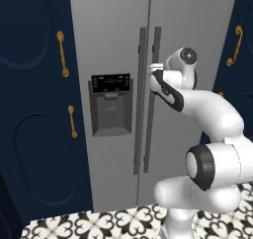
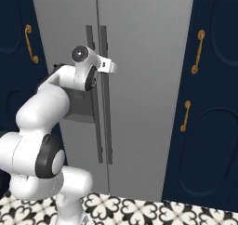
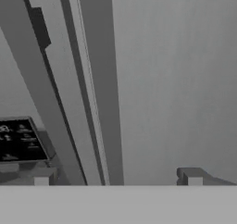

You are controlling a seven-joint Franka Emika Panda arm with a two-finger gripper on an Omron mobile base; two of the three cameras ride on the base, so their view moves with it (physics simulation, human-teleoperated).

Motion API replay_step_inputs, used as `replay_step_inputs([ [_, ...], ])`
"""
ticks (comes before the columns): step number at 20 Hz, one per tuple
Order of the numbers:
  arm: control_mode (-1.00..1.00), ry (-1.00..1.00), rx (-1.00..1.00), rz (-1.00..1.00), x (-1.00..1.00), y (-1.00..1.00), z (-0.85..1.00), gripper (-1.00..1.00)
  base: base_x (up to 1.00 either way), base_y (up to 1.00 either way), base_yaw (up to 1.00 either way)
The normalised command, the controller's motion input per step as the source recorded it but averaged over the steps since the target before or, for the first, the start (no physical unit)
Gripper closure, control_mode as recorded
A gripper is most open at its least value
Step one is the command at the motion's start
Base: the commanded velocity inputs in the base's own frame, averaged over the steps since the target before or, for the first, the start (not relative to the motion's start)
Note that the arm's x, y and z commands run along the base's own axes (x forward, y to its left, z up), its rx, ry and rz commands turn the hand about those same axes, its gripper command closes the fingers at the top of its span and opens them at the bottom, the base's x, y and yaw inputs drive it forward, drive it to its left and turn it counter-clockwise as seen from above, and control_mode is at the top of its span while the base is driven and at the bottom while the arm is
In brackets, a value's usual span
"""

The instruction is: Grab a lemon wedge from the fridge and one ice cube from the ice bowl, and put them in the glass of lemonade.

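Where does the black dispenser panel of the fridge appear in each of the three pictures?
Left base view: the dispenser panel is left of centre, on the left door of the fridge.
Right base view: it is mostly hidden behind the white arm; a grey part shows at the left.
Hand view: lower left corner.
Shared landmark: the two long door handles.

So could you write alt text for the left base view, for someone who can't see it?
A white robot arm reaches its open gripper up to the two vertical handles of a closed grey fridge, whose left door has a black dispenser panel. Navy cabinets flank it.
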Motion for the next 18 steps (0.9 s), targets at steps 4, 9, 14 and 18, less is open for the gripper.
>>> replay_step_inputs([
  [4, -1.0, 0.0, 0.0, 0.0, 0.74, -0.06, -0.18, -1.0, 0.0, 0.0, 0.0],
  [9, -1.0, 0.0, 0.0, 0.0, 0.73, -0.03, -0.25, -1.0, 0.0, 0.0, 0.0],
  [14, -1.0, 0.0, 0.0, 0.0, 0.73, 0.0, -0.29, -1.0, 0.0, 0.0, 0.0],
  [18, -1.0, 0.0, 0.0, 0.0, 0.71, -0.03, -0.31, -1.0, 0.0, 0.0, 0.0],
])
